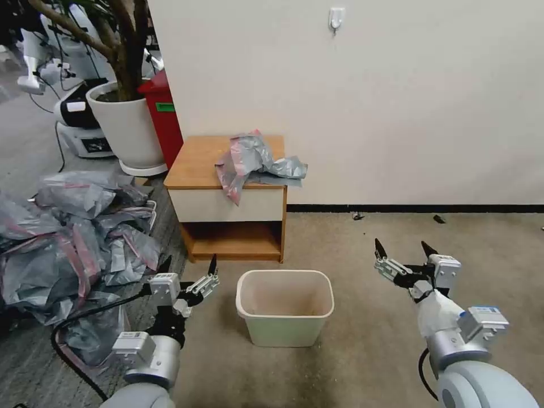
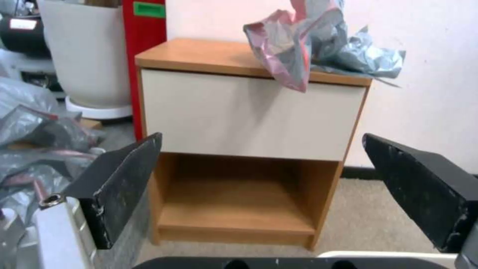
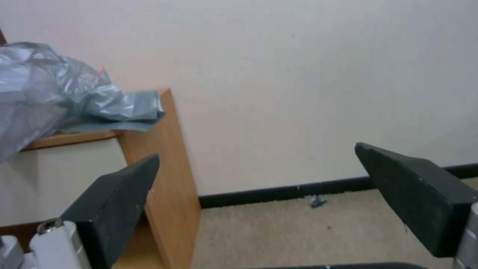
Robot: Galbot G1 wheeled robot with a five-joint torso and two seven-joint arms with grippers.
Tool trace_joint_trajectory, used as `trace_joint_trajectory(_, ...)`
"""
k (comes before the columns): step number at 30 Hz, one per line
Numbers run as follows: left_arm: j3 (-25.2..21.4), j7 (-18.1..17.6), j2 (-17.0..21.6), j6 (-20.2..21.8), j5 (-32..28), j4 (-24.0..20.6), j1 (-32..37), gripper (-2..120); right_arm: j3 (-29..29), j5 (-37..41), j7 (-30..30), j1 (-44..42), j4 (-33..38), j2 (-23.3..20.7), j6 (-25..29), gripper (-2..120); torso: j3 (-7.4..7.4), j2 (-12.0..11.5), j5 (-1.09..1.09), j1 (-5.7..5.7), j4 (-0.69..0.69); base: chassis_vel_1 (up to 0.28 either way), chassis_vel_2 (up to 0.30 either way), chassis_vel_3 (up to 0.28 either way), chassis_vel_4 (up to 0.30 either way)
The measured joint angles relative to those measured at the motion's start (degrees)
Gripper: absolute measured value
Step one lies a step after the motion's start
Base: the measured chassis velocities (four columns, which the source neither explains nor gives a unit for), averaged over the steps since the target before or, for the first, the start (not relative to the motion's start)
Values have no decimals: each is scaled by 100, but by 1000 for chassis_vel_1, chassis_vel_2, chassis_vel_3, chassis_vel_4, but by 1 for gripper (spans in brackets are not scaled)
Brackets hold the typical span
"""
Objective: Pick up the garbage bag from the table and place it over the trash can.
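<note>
**Bag on the nightstand, both grippers wide and empty**

The garbage bag [image 1: 256, 160] lies crumpled on the table [image 1: 198, 161], toward its right front part. One pink-edged fold hangs down over the front edge onto the cream drawer front, and a grey corner sticks out past the right side of the top. In the left wrist view the bag [image 2: 319, 45] sits above the drawer, and the open shelf under it is visible.

The trash can [image 1: 285, 306] stands on the carpet in front of the table, a little to its right, apart from it — it has no liner inside.

The left gripper [image 1: 189, 265] is held low, to the left of the trash can and in front of the table's left lower corner. Its fingers are spread apart and hold nothing. The right gripper [image 1: 404, 248] is on the other side, well to the right of the trash can, above the bare carpet. Its fingers are also spread wide, with nothing between them.

On the floor at the left lies a heap of bags [image 1: 73, 238]. Behind it stand a white plant pot [image 1: 129, 127] and a red bin [image 1: 164, 116], beside the table.
</note>
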Motion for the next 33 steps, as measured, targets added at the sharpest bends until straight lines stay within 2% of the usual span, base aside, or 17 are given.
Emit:
trace_joint_trajectory(3, -25, 26, 25, -246, 2, 172, -42, 100, -125, 25, 26, 136, -263, -91, 386, 100, 0, 0, 0, 0, 0, 0, 0, 0, 0)
trace_joint_trajectory(7, -66, 35, 30, -334, 4, 263, -80, 100, -262, 205, 109, 299, -476, -238, 643, 100, 0, 0, 0, 0, 0, 0, 0, 0, 0)
trace_joint_trajectory(13, -126, 42, 23, -388, 7, 340, -81, 100, -588, 826, 419, 676, -654, -490, 561, 100, 0, 0, 0, 0, 0, 0, 0, 0, 0)
trace_joint_trajectory(17, -215, 43, -34, -455, 16, 415, -53, 100, -1097, 2303, 1106, 1281, -803, -655, 163, 100, 0, 0, -1, 0, 1, 0, 0, 0, 0)
trace_joint_trajectory(18, -215, 43, -34, -455, 16, 415, -53, 100, -1097, 2303, 1106, 1281, -803, -655, 163, 100, 0, 0, -1, 0, 1, 0, 0, 0, 0)
trace_joint_trajectory(21, -258, 43, -96, -477, 19, 458, -44, 100, -1464, 3640, 1678, 1860, -1083, -678, 33, 100, 1, 0, 0, 0, 0, 0, 0, 0, 0)
trace_joint_trajectory(22, -278, 44, -122, -485, 21, 488, -47, 100, -1582, 4328, 1958, 2168, -1244, -648, 21, 100, 1, 0, -1, 0, 0, 0, 0, 0, 0)
trace_joint_trajectory(23, -278, 44, -122, -485, 21, 488, -47, 100, -1582, 4328, 1958, 2168, -1244, -648, 21, 100, 1, 0, -1, 0, 0, 0, 0, 0, 0)
trace_joint_trajectory(26, -341, 44, -172, -498, 29, 564, -68, 100, -1750, 5781, 2500, 2794, -1705, -490, 30, 100, 1, -1, 0, 0, 1, 0, 0, 0, 0)
trace_joint_trajectory(27, -341, 44, -172, -498, 29, 564, -68, 100, -1750, 5781, 2500, 2794, -1705, -490, 30, 100, 1, -1, 0, 0, 1, 0, 0, 0, 0)
trace_joint_trajectory(30, -414, 44, -230, -507, 40, 642, -103, 100, -1775, 6991, 2891, 3376, -2237, -277, 103, 100, 1, -1, 0, 0, 1, 0, 0, 0, 0)
trace_joint_trajectory(31, -414, 44, -230, -507, 40, 642, -103, 100, -1775, 6991, 2891, 3376, -2237, -277, 103, 100, 1, -1, 0, 0, 1, 0, 0, 0, 0)
trace_joint_trajectory(33, -458, 44, -276, -515, 46, 687, -118, 100, -1715, 7572, 3071, 3754, -2558, -112, 148, 100, 1, -1, -1, 0, 1, 0, 0, 0, 0)
